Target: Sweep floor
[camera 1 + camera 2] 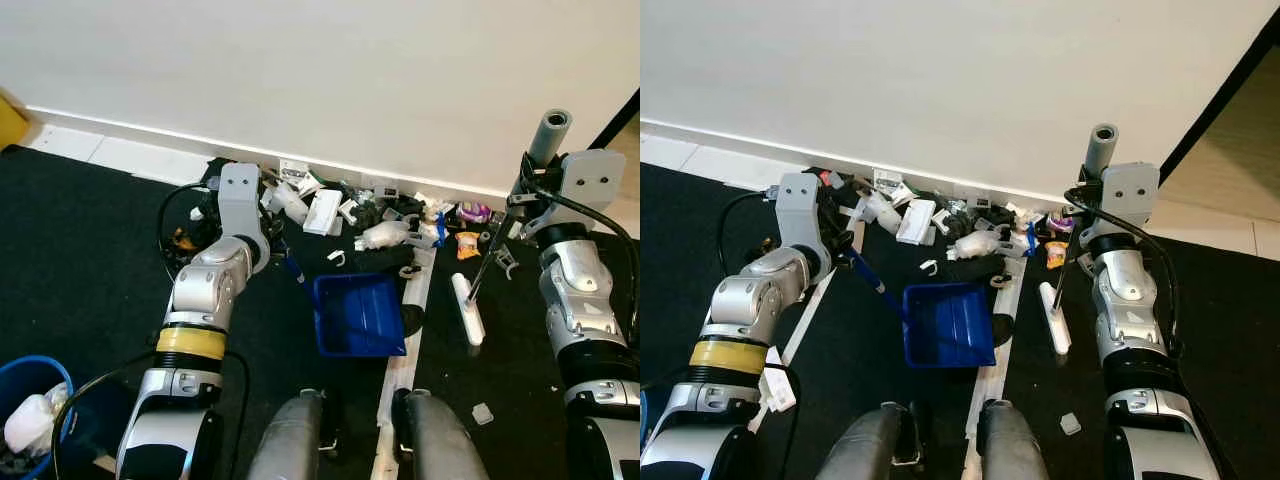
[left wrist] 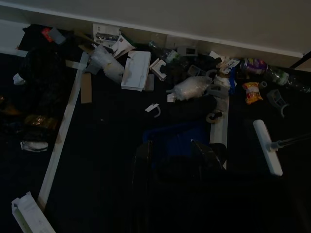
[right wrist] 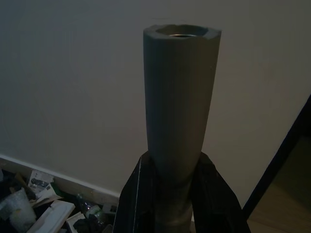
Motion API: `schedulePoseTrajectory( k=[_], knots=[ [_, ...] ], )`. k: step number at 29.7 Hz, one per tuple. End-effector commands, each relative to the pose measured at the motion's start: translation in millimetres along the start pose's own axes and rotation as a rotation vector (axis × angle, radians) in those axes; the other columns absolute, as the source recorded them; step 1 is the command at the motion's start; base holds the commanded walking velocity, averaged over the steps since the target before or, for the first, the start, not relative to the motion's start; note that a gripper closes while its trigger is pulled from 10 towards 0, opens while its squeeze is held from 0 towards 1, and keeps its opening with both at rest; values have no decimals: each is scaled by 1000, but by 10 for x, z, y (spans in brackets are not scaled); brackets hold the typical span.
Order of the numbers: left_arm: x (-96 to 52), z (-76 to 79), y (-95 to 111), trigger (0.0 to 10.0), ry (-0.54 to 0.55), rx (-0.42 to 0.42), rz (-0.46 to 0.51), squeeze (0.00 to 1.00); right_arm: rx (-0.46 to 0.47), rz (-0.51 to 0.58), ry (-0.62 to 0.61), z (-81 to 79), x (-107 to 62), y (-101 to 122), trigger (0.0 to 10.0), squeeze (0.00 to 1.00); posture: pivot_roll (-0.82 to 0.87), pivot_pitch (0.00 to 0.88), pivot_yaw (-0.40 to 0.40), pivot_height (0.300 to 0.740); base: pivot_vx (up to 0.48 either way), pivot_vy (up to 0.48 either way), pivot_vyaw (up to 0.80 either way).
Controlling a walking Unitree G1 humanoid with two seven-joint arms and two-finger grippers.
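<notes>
A blue dustpan (image 1: 360,315) lies flat on the black carpet, its open side to the right, near a pile of litter (image 1: 370,215) along the white wall. Its blue handle (image 1: 875,280) runs up into my left gripper (image 2: 172,145), which is shut on it. My right gripper (image 3: 171,165) is shut on the thick grey broom handle (image 1: 548,135), held upright. The thin pole (image 1: 490,262) slants down to the white broom head (image 1: 467,310), which rests on the carpet just right of the dustpan. The litter includes a white box (image 1: 322,210), a clear bottle (image 1: 385,235) and an orange packet (image 1: 467,243).
A blue bin (image 1: 30,400) holding white rubbish stands at the lower left. A white strip (image 1: 410,335) crosses the carpet beside the dustpan. My own legs (image 1: 290,440) are at the bottom centre. A small white scrap (image 1: 483,413) lies at the lower right.
</notes>
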State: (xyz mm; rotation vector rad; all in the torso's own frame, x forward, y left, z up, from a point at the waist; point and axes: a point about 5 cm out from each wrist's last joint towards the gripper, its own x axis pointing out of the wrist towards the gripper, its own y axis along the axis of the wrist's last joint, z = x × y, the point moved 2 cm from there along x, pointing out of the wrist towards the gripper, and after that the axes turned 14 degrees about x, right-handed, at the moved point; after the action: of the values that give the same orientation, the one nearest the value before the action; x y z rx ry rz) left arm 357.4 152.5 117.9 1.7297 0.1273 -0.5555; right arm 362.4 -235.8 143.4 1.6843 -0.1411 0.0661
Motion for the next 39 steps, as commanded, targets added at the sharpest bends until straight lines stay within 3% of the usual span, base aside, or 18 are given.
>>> schedulePoseTrajectory(
  k=[1,12,15,16,20,22,23,25,26,29,31,39],
  knots=[
    [-10,-38,49,10000,11,18,23,0,-4,21,12,-47,12,35,10000,0,-68,185,87,740,0,0,0],
    [-3,-65,12,10000,30,63,4,0,-29,9,18,-43,10,12,10000,0,-71,182,86,740,0,0,0],
    [-5,-267,-55,10000,93,85,-25,0,-33,2,17,-55,18,-8,10000,0,-70,188,87,740,0,0,0],
    [-5,-267,-55,10000,93,85,-25,0,-33,2,17,-55,18,-8,10000,0,-70,188,87,740,0,0,0],
    [-32,-440,-12,10000,118,39,-15,0,-31,-9,23,-86,27,-46,10000,0,-65,200,92,740,0,0,0],
    [-106,-621,158,10000,103,-28,32,0,-32,-24,30,-124,35,-94,10000,0,-53,204,97,740,0,0,0],
    [-106,-621,158,10000,103,-28,32,0,-32,-24,30,-124,35,-94,10000,0,-53,204,97,740,0,0,0],
    [-203,-797,304,10000,93,-46,67,0,-30,-37,33,-147,41,-133,10000,0,-48,205,102,740,0,0,0],
    [-203,-797,304,10000,93,-46,67,0,-30,-37,33,-147,41,-133,10000,0,-48,205,102,740,0,0,0],
    [-317,-988,381,10000,103,-9,71,0,-27,-48,35,-177,52,-168,10000,0,-37,204,106,740,0,0,0],
    [-361,-1085,320,10000,136,34,42,0,-25,-56,38,-199,55,-194,10000,0,-34,206,109,740,0,0,0],
    [-367,-1107,8,10000,126,58,-61,0,-16,-75,47,-247,49,-268,10000,0,-25,220,104,740,0,0,0]
  ],
)
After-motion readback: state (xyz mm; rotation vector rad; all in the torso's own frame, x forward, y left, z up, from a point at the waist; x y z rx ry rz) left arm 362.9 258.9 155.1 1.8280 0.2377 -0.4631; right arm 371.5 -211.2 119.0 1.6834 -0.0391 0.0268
